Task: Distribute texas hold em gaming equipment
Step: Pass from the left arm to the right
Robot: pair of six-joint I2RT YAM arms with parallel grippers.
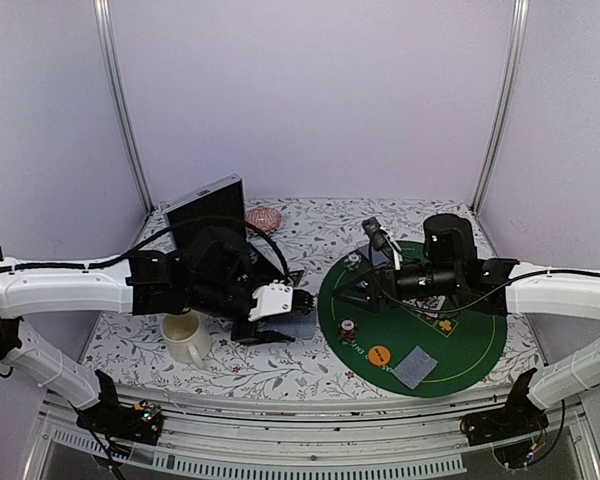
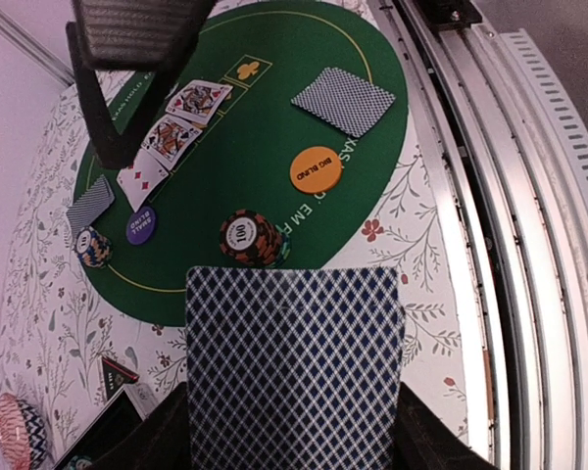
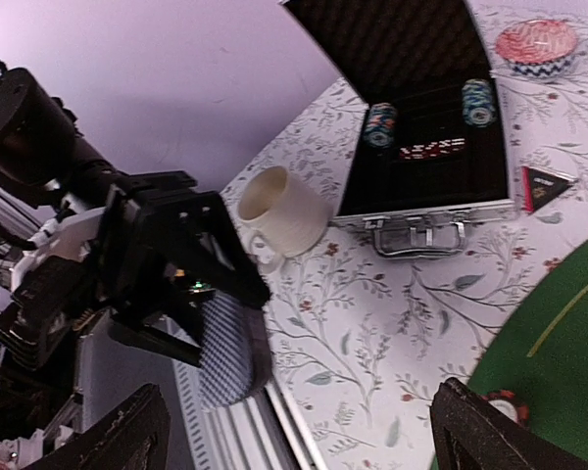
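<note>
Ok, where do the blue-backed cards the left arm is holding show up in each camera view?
Top external: blue-backed cards just left of centre, beside the mat's left edge.
Left wrist: bottom centre, filling the foreground.
Right wrist: lower left.
Shared landmark: green poker mat, in all three.

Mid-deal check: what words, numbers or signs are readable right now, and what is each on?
"BIG BLIND": orange disc.
"SMALL BLIND": purple disc.
"100": top of the larger chip stack.
"XAS", "EM": arc lettering on the green mat, the rest partly hidden.
club sign: printed on the mat.
smaller chip stack: number too blurred.
Held playing cards: back pattern only.
</note>
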